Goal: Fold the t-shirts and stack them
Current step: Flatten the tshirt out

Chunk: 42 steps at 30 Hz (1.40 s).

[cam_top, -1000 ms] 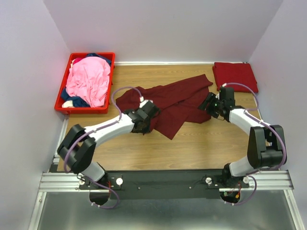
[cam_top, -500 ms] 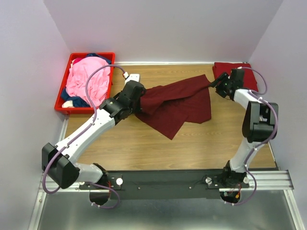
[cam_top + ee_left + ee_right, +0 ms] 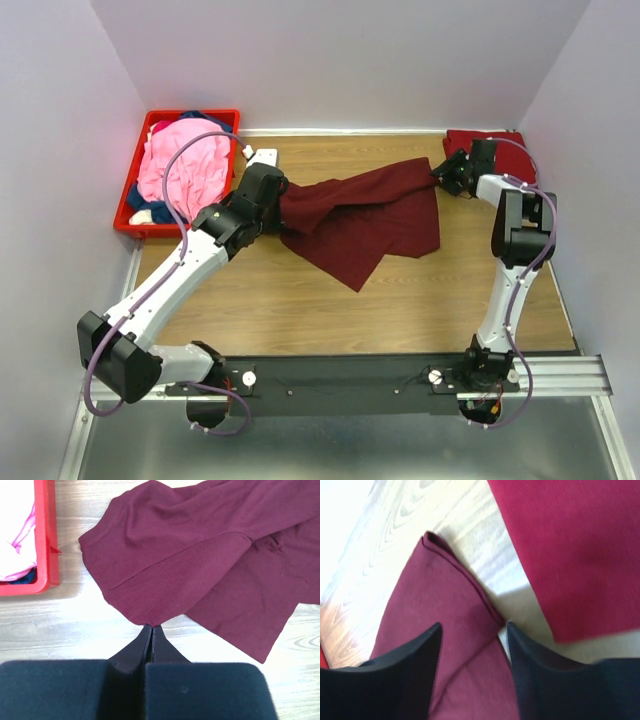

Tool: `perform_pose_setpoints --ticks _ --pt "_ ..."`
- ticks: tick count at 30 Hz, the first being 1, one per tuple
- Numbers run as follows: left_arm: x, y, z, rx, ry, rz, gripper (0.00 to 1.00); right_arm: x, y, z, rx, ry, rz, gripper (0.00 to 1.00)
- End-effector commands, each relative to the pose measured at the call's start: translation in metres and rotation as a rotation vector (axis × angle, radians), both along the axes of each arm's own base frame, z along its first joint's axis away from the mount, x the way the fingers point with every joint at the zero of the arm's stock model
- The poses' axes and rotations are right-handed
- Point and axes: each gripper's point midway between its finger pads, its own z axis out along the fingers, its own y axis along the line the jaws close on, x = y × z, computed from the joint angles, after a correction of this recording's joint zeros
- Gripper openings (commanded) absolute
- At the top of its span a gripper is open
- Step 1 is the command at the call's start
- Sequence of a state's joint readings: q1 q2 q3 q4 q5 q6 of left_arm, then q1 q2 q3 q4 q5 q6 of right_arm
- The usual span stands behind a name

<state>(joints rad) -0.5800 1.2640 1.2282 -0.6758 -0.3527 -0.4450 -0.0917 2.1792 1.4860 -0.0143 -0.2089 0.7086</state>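
Pinching maroon t-shirt [image 3: 200,545] edge, left pincer [image 3: 151,630], table [image 3: 60,630] around

Top view, left of centre: left end of the dark maroon cloth t-shirt [image 3: 370,205] lost beneath the white-and-black left arm [image 3: 175,272]. Upper left: navy cloth [image 3: 158,205] mostly buried under the crumpled pink t-shirt [image 3: 185,165]. Upper right: folded red t-shirt [image 3: 460,142] partly covered by the right arm [image 3: 520,235]; right gripper [image 3: 445,172] too small there to make out the jaws.

Left wrist view: rigid red plastic crate [image 3: 47,540] cut by the left edge, maroon cloth by the top and right edges.

Right wrist view: blurred throughout, upper left washed out white. Red shirt cut by the top and right edges. Maroon cloth runs off the bottom behind the right gripper's black fingers [image 3: 410,680].
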Motion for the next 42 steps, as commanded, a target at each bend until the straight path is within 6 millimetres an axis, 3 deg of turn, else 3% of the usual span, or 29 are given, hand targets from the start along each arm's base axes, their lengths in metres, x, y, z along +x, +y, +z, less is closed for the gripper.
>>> perform_pose_setpoints --ticks 1,12,15,16,19,21,22,23,26,27,28,29,30,32,33,34,36,38,42 --pt "-0.001 0.003 0.003 -0.005 -0.011 -0.015 0.00 0.009 0.004 -0.009 0.033 0.004 0.008 0.55" --pt "0.005 0.003 0.002 -0.017 -0.018 -0.020 0.00 0.005 0.007 -0.002 0.026 -0.010 0.050 0.01" --pt "0.006 0.007 0.001 -0.005 -0.020 -0.015 0.00 0.006 0.009 0.009 0.023 -0.029 0.056 0.01" --pt "0.009 0.010 0.004 -0.001 -0.027 -0.005 0.00 0.007 0.008 0.025 0.018 -0.058 0.057 0.01" --pt "0.013 0.023 0.012 0.027 -0.040 0.024 0.00 -0.001 0.005 0.050 -0.012 -0.088 0.053 0.01" --pt "0.014 0.033 0.028 0.044 -0.077 0.062 0.00 -0.011 0.001 0.086 -0.052 -0.130 0.049 0.01" --pt "0.015 0.040 0.038 0.055 -0.099 0.087 0.00 -0.026 0.001 0.084 -0.058 -0.089 0.048 0.01" --pt "0.012 0.045 0.044 0.057 -0.112 0.100 0.00 -0.045 0.002 0.101 -0.068 -0.090 0.054 0.01" --pt "0.004 0.057 0.062 0.053 -0.152 0.141 0.00 -0.085 0.008 0.122 -0.067 -0.087 0.075 0.01" --pt "0.002 0.058 0.067 0.045 -0.164 0.144 0.00 -0.106 0.010 0.151 -0.076 -0.125 0.074 0.01" --pt "0.000 0.061 0.071 0.042 -0.175 0.152 0.00 -0.120 0.012 0.158 -0.075 -0.131 0.078 0.01" --pt "-0.002 0.063 0.074 0.035 -0.185 0.157 0.00 -0.140 0.014 0.148 -0.073 -0.097 0.083 0.01" --pt "-0.007 0.066 0.084 0.012 -0.219 0.162 0.00 -0.164 0.016 0.173 -0.083 -0.135 0.085 0.01" --pt "-0.013 0.067 0.083 -0.001 -0.237 0.153 0.00 -0.195 0.018 0.172 -0.087 -0.122 0.090 0.01" --pt "-0.018 0.068 0.095 -0.032 -0.283 0.144 0.00 -0.207 0.019 0.174 -0.091 -0.120 0.092 0.01" --pt "-0.020 0.068 0.095 -0.043 -0.293 0.135 0.00 -0.228 0.019 0.184 -0.103 -0.127 0.090 0.01" --pt "-0.028 0.061 0.096 -0.085 -0.312 0.090 0.00 -0.258 0.019 0.179 -0.118 -0.092 0.088 0.01" --pt "-0.034 0.056 0.094 -0.117 -0.321 0.048 0.00 -0.274 0.021 0.173 -0.128 -0.067 0.107 0.01" --pt "-0.040 0.055 0.082 -0.126 -0.304 0.034 0.00 -0.312 0.029 0.142 -0.103 0.059 0.161 0.22"
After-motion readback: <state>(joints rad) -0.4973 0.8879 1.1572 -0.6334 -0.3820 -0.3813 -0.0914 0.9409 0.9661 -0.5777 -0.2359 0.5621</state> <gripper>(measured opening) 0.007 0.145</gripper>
